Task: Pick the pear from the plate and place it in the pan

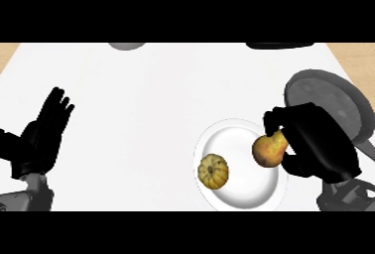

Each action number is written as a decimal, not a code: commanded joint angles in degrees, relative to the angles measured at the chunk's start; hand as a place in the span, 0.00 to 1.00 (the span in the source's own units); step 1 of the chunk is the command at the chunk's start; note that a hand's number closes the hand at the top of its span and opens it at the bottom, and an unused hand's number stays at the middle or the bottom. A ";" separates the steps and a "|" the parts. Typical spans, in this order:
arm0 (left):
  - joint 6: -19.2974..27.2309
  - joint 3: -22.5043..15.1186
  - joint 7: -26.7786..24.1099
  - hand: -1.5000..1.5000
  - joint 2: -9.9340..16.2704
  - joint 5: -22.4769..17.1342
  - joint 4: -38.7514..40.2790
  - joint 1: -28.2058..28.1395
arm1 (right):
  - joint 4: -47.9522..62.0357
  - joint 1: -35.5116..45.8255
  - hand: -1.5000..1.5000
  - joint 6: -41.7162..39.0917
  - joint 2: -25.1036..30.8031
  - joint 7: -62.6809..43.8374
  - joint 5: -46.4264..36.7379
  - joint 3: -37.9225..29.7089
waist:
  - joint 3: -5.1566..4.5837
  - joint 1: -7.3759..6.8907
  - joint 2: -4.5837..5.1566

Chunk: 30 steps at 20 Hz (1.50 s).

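Observation:
A yellow-brown pear (pixel 268 149) lies at the right side of the white plate (pixel 242 191), and my right hand (pixel 316 144) is curled round its right side and top. A small yellow pumpkin (pixel 213 170) sits on the plate's left part. The dark grey pan (pixel 330 96) stands just behind and to the right of the plate, partly hidden by my right hand. My left hand (pixel 44 134) rests open at the left edge, fingers up.
A grey round object (pixel 127 45) shows at the counter's far edge, and a dark object (pixel 282 45) at the far right. The white counter (pixel 147 99) spreads between my hands, with wood surface at the corners.

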State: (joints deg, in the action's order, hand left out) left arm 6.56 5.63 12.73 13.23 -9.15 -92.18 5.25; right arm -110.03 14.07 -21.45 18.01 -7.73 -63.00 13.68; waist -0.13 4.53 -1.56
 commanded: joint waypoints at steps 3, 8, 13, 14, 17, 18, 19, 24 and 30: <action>-1.08 -0.70 2.04 0.50 0.24 -0.50 0.43 3.87 | -25.04 -2.77 1.00 -11.47 -0.17 -11.38 1.24 -3.32 | 0.04 -2.53 1.00; -1.93 -0.92 -0.24 0.50 -1.11 0.03 6.00 8.17 | -25.34 0.00 1.00 -16.24 -0.75 -13.11 8.40 -14.55 | 0.09 -3.93 1.54; -1.13 -2.09 -0.10 0.50 -2.16 1.64 1.03 3.55 | -19.93 0.62 1.00 -13.88 2.56 -7.79 13.98 -28.52 | 0.13 -4.25 1.52; -1.36 -0.60 2.48 0.50 -0.80 0.55 2.04 6.78 | -12.38 5.60 1.00 -11.17 2.11 -8.28 12.15 -27.25 | 0.13 -4.64 1.65; -1.81 -1.02 -0.58 0.50 -2.25 0.94 3.77 5.44 | -5.93 2.35 1.00 -5.28 4.73 -0.22 13.71 -33.01 | 0.14 -4.57 1.67; -1.38 -2.62 0.90 0.50 -2.08 1.99 -0.08 4.75 | -2.36 2.26 1.00 -4.16 7.35 4.42 17.34 -38.91 | 0.21 -4.60 1.65; -0.23 -2.72 1.51 0.50 -3.23 2.65 0.82 4.18 | -3.99 1.94 1.00 -4.77 6.12 1.44 15.61 -36.63 | 0.14 -4.56 1.57; -1.55 -0.86 2.87 0.50 -1.47 0.98 -0.09 5.44 | 19.04 11.64 1.00 3.40 12.01 10.48 16.28 -40.90 | 0.17 -5.54 1.78; -0.74 -3.48 -0.11 0.50 -4.49 3.03 -0.79 3.22 | 39.16 9.61 1.00 11.56 16.63 28.61 17.26 -43.01 | 0.21 -5.51 1.86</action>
State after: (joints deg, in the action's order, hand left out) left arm 5.17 3.36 13.38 10.09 -7.03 -91.31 9.73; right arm -83.17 23.06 -14.41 31.77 11.68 -46.41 -27.59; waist 0.05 -0.69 0.24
